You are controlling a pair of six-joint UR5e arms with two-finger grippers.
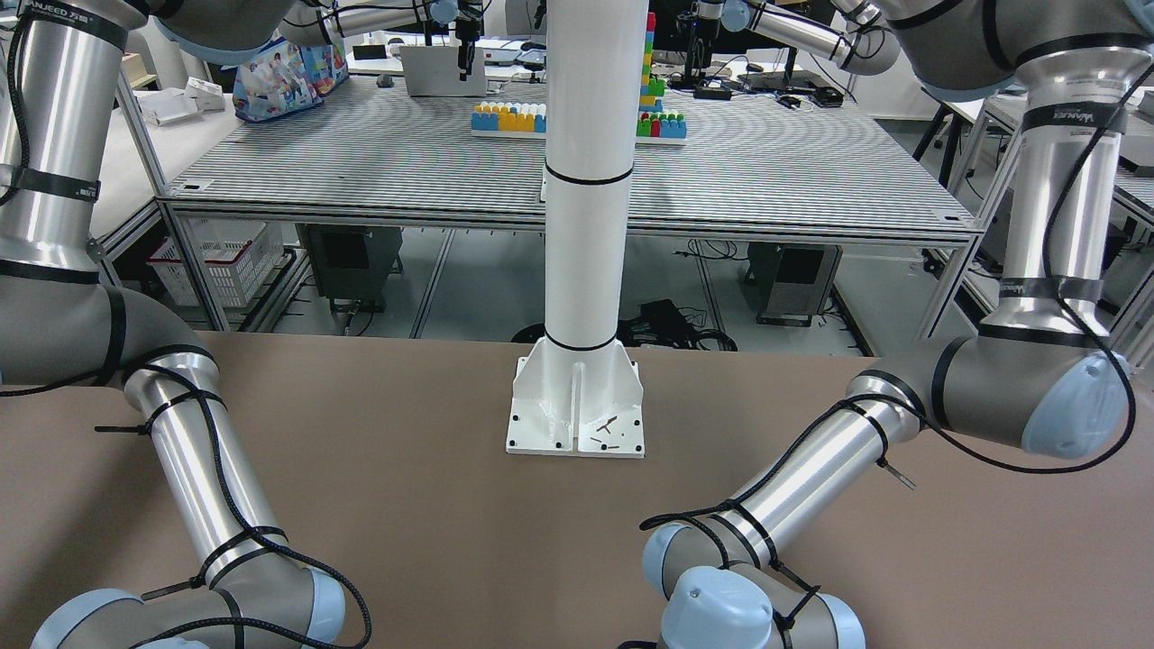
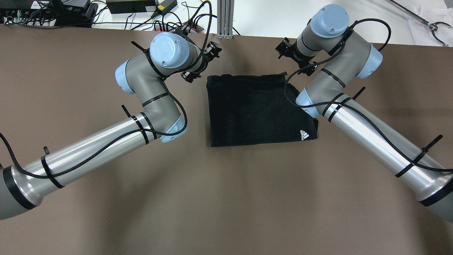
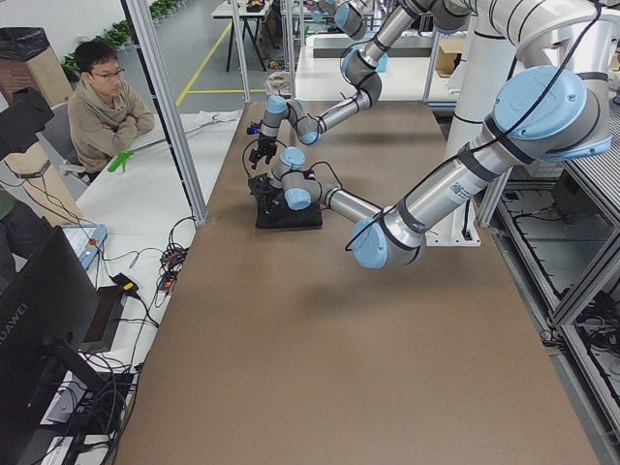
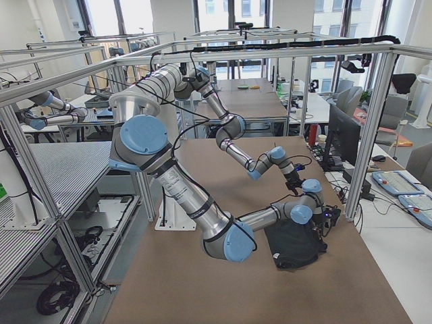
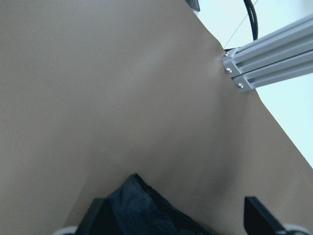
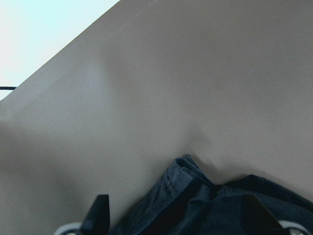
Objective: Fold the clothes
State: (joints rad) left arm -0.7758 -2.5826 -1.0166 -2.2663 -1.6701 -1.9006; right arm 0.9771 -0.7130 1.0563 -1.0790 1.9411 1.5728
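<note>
The clothes (image 2: 254, 109) are one black garment with a small white logo, lying folded flat near the table's far middle, also seen as the clothes (image 3: 289, 213) and the clothes (image 4: 293, 246). My left gripper (image 2: 201, 63) hovers at its far left corner. In the left wrist view the left gripper (image 5: 176, 210) is open, its fingers (image 5: 98, 218) wide apart around a cloth corner (image 5: 139, 203). My right gripper (image 2: 295, 58) is at the far right corner. The right gripper (image 6: 178, 210) is open too, with the hemmed corner (image 6: 195, 191) between its fingers (image 6: 98, 215).
Cables and power bricks (image 2: 141, 7) and an aluminium post (image 2: 225, 17) sit just past the table's far edge. The white pillar's base plate (image 1: 577, 406) stands on the robot's side. A person (image 3: 102, 102) sits beyond the far edge.
</note>
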